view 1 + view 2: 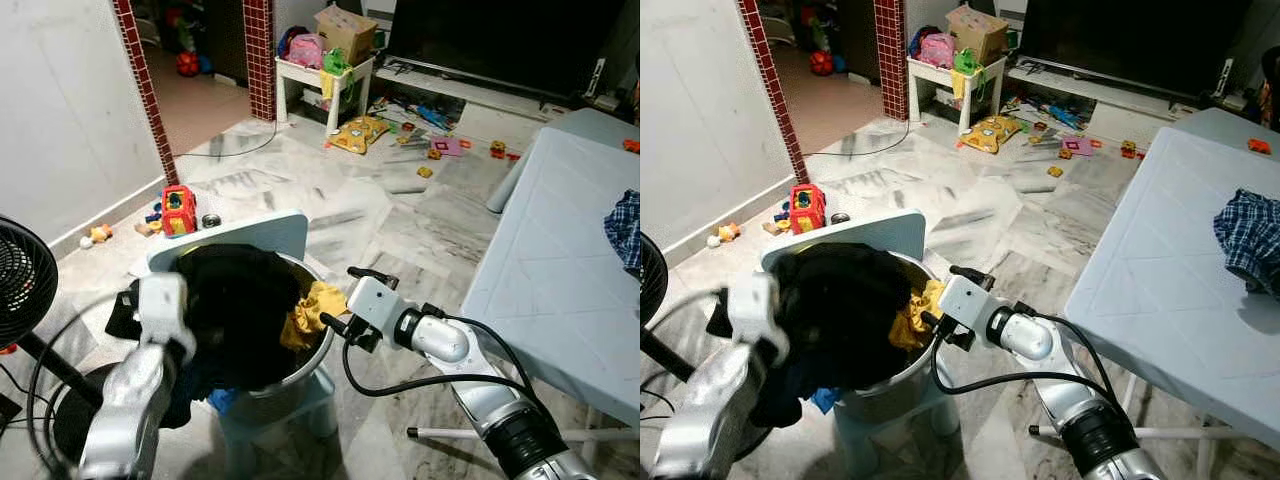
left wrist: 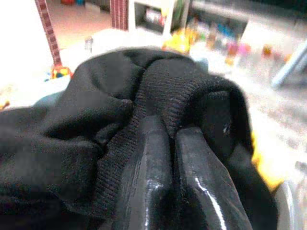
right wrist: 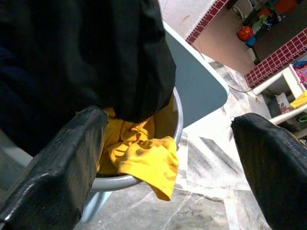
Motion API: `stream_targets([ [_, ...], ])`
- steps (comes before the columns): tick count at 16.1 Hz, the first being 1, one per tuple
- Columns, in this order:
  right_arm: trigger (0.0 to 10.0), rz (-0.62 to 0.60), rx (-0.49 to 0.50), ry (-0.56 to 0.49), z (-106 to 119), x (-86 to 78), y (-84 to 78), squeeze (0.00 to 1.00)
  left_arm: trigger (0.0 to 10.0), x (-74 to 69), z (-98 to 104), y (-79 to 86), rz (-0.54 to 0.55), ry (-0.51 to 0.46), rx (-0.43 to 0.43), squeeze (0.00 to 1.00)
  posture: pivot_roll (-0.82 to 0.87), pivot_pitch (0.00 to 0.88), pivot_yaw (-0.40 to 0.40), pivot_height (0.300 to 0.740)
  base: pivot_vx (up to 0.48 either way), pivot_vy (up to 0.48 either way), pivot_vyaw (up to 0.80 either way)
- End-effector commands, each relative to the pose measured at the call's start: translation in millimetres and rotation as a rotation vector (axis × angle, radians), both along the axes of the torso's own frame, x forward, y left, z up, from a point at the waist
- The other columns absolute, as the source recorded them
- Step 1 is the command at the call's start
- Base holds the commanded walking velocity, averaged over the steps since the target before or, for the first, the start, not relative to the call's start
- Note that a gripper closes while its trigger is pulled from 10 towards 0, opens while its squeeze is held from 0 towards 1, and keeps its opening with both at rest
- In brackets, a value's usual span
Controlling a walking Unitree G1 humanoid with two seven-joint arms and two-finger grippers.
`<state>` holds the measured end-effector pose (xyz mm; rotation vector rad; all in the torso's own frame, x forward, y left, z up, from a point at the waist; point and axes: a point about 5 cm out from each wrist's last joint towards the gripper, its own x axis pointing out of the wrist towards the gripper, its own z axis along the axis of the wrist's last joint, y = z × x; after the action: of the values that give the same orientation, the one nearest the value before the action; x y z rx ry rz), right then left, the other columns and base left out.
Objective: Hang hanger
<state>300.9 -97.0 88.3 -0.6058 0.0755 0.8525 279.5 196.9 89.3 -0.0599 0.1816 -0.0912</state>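
Note:
A black garment (image 1: 235, 310) is heaped in a round metal basin (image 1: 322, 350) that stands on a pale blue stool (image 1: 240, 232). My left gripper (image 2: 171, 132) is shut on a ribbed fold of this garment, at the basin's left side. A yellow cloth (image 1: 308, 312) hangs over the basin's right rim. Just beside that cloth my right gripper (image 1: 346, 300) is held open with nothing between its fingers (image 3: 62, 163). The basin's inside is hidden under the clothes.
A pale blue plastic table (image 1: 560, 260) stands to the right, with a plaid cloth (image 1: 625, 228) on its far edge. A black fan (image 1: 20, 285) is at the left. Toys (image 1: 178, 208) lie on the marble floor ahead, near a brick pillar (image 1: 258, 55).

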Motion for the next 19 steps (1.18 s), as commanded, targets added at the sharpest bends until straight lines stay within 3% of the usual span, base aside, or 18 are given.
stream_targets([
  [1,10.0,0.006,-0.004,-0.016,3,0.3,-0.9,0.0,0.0,1.9,3,3.4,0.021,-0.014,-0.013,0.0,-0.08,0.007,-0.029,0.74,0.0,0.0,0.0],
  [2,10.0,0.007,-0.007,-0.02,3,0.3,-0.6,0.0,0.0,18.4,20,9.8,0.124,-0.102,-0.059,0.0,-0.09,0.006,-0.028,0.74,0.0,0.0,0.0],
  [4,10.0,0.007,-0.007,-0.021,3,0.3,-0.5,0.0,0.0,23.2,25,11.6,0.155,-0.127,-0.069,0.0,-0.09,0.006,-0.029,0.74,0.0,0.0,0.0],
  [5,10.0,0.008,-0.009,-0.025,3,0.4,0.0,0.0,0.0,35.8,36,10.4,0.211,-0.172,-0.08,0.0,-0.09,0.004,-0.027,0.74,0.0,0.0,0.0],
  [11,10.0,0.007,-0.011,-0.033,3,-0.2,1.1,0.0,0.0,48.2,28,-1.1,0.269,-0.122,-0.108,0.0,-0.1,0.003,-0.025,0.74,0.0,0.0,0.0],
  [13,10.0,0.01,-0.014,-0.033,3,-1.1,1.6,0.0,0.0,54.3,14,-35.3,0.101,-0.009,-0.201,0.0,-0.1,0.002,-0.023,0.74,0.0,0.0,0.0],
  [15,10.0,0.01,-0.015,-0.032,2,-1.2,1.9,0.0,0.0,55.1,12,-50.4,0.031,0.032,-0.269,0.0,-0.1,0.002,-0.022,0.74,0.0,0.0,0.0],
  [16,10.0,0.012,-0.015,-0.032,2,-1.1,2.3,0.0,0.0,55.2,11,-68.7,-0.068,0.07,-0.31,0.0,-0.1,0.002,-0.022,0.74,0.0,0.0,0.0],
  [17,10.0,0.013,-0.014,-0.032,3,-1.2,3.1,0.0,0.0,53.7,9,-83.8,-0.156,0.106,-0.293,0.0,-0.1,0.002,-0.017,0.74,0.0,0.0,0.0],
  [19,10.0,0.011,-0.015,-0.031,2,-1.8,2.7,0.0,0.0,50.4,-1,-89.3,-0.194,0.192,-0.227,0.0,-0.11,0.005,-0.015,0.74,0.0,0.0,0.0],
])
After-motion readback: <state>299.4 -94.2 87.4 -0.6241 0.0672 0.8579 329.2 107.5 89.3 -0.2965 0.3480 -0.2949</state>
